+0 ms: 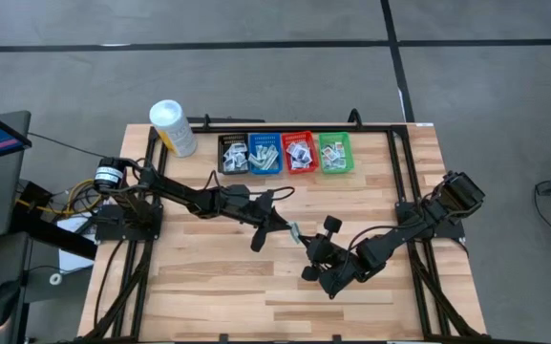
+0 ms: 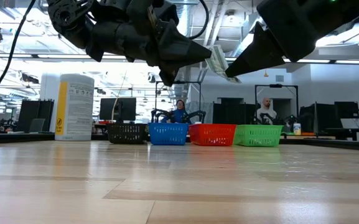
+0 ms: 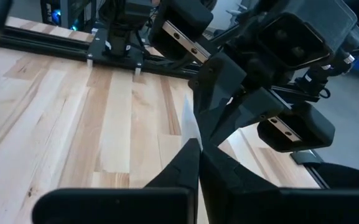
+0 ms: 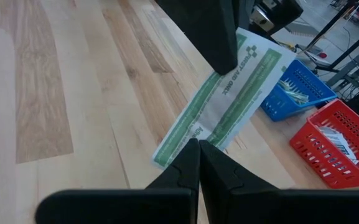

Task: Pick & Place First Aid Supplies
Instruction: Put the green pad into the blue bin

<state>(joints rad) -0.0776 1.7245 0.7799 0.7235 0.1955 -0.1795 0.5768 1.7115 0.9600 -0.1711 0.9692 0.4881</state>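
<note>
Above the middle of the desk, a green-striped first aid strip hangs between both arms: the right pincer is clenched on one end and the left pincer seems clamped on the other. This looks like a mid-air handover; next, one pincer should release so the other can carry it to the baskets
</note>
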